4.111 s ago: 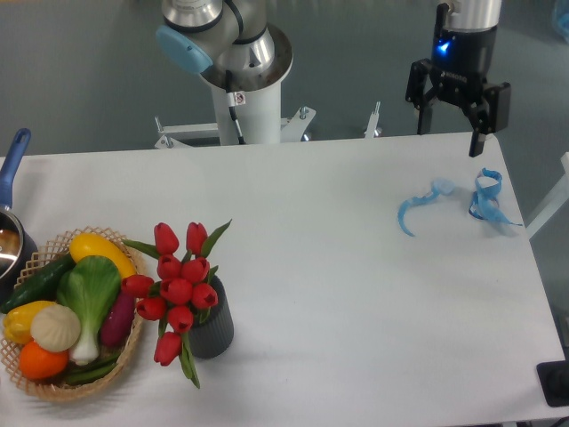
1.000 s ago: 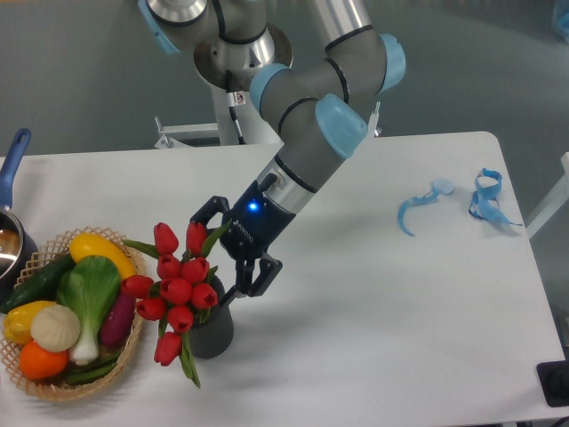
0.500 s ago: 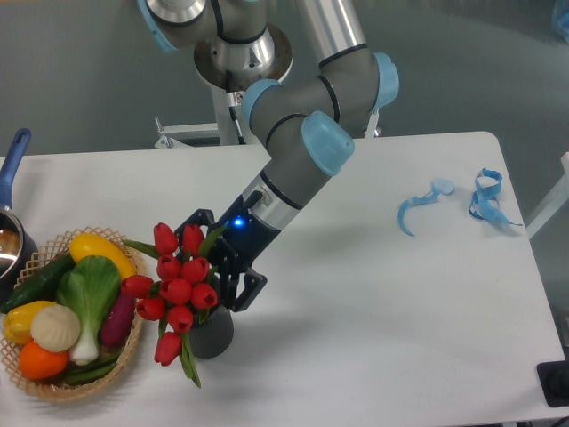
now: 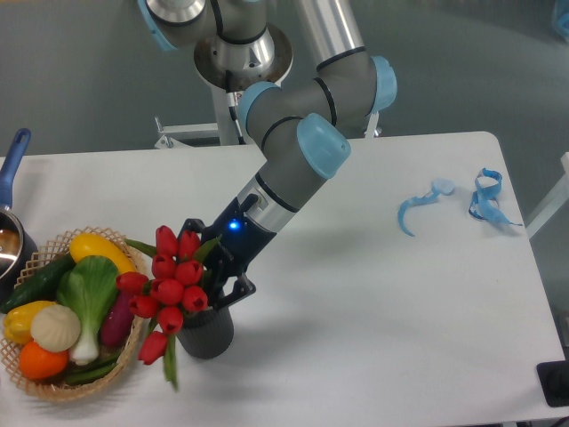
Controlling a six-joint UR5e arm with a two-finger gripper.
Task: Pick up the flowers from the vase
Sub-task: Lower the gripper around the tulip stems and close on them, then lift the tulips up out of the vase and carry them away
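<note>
- Nearest, one dark grey ribbed vase (image 4: 206, 333) stands upright on the white bench (image 4: 356, 311), just right of one woven basket (image 4: 124, 351).
- One bunch of flowers (image 4: 169, 276) sits in the vase, red tulips leaning out toward the basket; I count about ten heads, though a few overlap, and the lowest one is blurred.
- The basket holds toy vegetables: one orange, one white round piece, two yellow, one purple, one pale green leafy piece, and dark green cucumber-like ones, of which at least two show.
- The hand (image 4: 218, 267) is at the bunch's right side, just above the vase rim. Its fingers lie behind leaves and blooms, so I cannot tell whether they have clamped the stems.
- Judged step: taking hold of the bunch. Next calls for a firm pinch on the stems, then a lift along the vase's axis so it does not tip.
- Farther right lie two blue ribbon-like scraps (image 4: 484, 197).
- At the left edge, one blue-handled pot (image 4: 11, 227) is partly in view.
</note>
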